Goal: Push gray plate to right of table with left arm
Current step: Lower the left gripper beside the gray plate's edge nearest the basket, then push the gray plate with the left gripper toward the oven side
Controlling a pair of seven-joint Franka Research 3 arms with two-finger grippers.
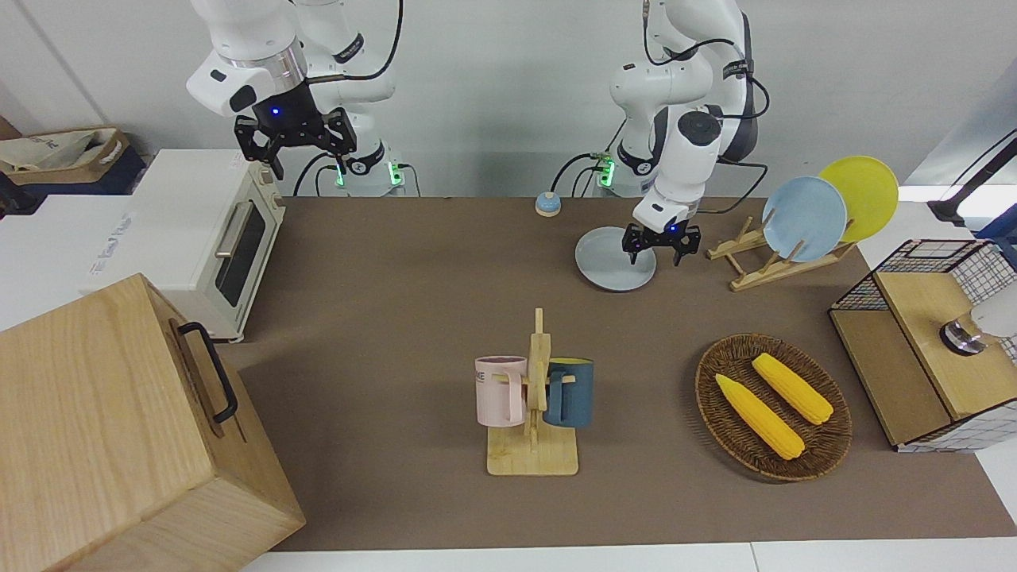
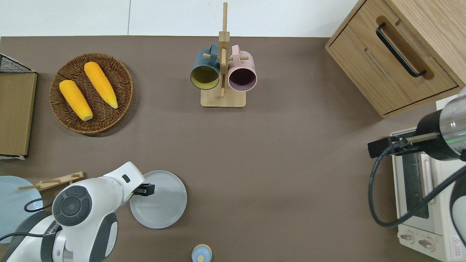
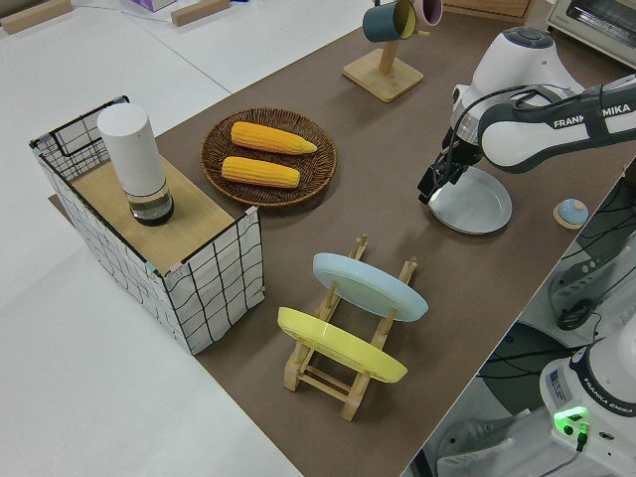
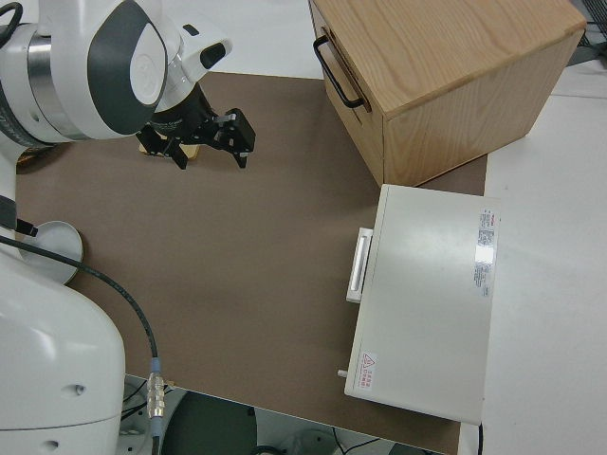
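The gray plate (image 1: pixel 608 264) (image 2: pixel 164 207) (image 3: pixel 479 206) lies flat on the brown table (image 1: pixel 397 278), close to the robots' edge and toward the left arm's end. My left gripper (image 1: pixel 659 253) (image 2: pixel 147 189) (image 3: pixel 429 191) is open and hangs low over the part of the plate's rim that faces the left arm's end. I cannot tell whether a finger touches the rim. Nothing is between its fingers. The right arm is parked, and its gripper (image 1: pixel 306 155) (image 4: pixel 211 152) is open and empty.
A wooden rack (image 1: pixel 783 258) beside the plate holds a sky-blue plate (image 1: pixel 804 218) and a yellow plate (image 1: pixel 862 195). A small bell (image 1: pixel 547 205) sits at the robots' edge. A mug tree (image 1: pixel 536 397), corn basket (image 1: pixel 707 397), toaster oven (image 1: pixel 199 230) and wooden cabinet (image 1: pixel 103 429) also stand here.
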